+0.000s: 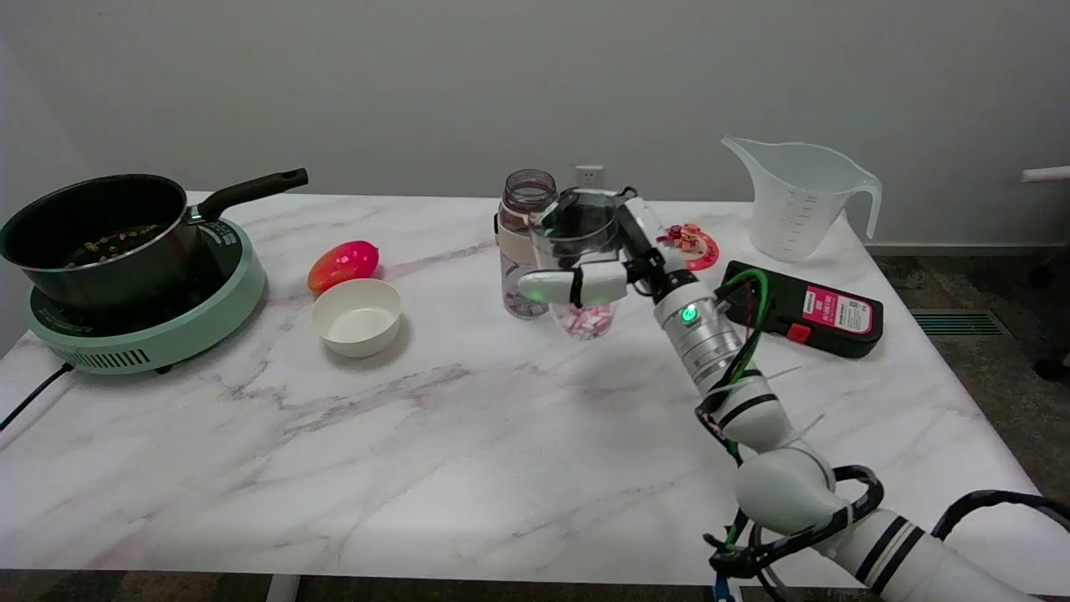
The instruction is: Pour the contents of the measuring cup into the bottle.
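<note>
My right hand (614,263) grips a small clear measuring cup (581,263), its fingers wrapped around the cup's side. Pink and white pieces lie in the cup's bottom, and the cup stands about upright, held well above the table. The clear bottle (527,242), open at the top with a beige band and some pieces inside, stands just left of the cup and partly behind it. Cup and bottle look close to touching.
A black pan (96,230) sits on a green hotplate (142,322) at the left. A white bowl (357,316) and a red-orange fruit (343,263) lie left of centre. A large clear jug (798,196), a black device (807,313) and a small red dish (692,242) are at the right.
</note>
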Robot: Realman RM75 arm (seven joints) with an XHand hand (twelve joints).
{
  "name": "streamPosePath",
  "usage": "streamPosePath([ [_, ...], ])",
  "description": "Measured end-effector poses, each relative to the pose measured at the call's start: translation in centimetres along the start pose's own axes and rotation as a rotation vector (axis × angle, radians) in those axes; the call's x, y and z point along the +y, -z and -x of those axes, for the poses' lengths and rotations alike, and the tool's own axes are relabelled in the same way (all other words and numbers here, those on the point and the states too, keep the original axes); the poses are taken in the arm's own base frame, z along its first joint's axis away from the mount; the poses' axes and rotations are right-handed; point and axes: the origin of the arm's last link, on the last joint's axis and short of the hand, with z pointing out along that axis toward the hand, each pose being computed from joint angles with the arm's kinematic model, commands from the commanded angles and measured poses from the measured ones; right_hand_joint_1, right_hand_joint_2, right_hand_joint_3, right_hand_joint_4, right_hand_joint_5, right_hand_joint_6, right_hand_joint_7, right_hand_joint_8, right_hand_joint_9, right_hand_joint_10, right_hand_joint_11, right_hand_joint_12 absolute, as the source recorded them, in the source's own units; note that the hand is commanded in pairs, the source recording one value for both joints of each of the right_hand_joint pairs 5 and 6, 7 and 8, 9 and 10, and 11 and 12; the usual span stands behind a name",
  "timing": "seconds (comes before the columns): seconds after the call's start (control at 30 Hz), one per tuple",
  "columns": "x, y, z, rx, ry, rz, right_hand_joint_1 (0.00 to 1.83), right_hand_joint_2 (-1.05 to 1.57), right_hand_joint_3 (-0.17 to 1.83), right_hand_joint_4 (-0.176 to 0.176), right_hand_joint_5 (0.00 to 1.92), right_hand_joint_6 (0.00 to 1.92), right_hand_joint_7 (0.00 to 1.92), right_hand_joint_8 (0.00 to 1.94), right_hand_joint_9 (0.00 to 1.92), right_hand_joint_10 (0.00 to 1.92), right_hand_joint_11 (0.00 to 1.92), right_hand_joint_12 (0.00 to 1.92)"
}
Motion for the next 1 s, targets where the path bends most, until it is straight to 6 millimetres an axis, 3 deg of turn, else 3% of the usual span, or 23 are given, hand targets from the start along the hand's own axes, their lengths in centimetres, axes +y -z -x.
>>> streamPosePath([
  [0.5, -2.4, -2.1, -6.9, 0.043, 0.133, -0.009, 1.27, 1.57, 0.26, 0.000, 1.92, 1.92, 1.87, 1.87, 1.73, 1.73, 1.36, 1.36],
  [1.0, -5.2, -6.0, -10.7, -0.067, 0.299, 0.016, 1.33, 1.45, 0.35, 0.000, 1.92, 1.92, 1.81, 1.81, 1.65, 1.65, 1.32, 1.32],
])
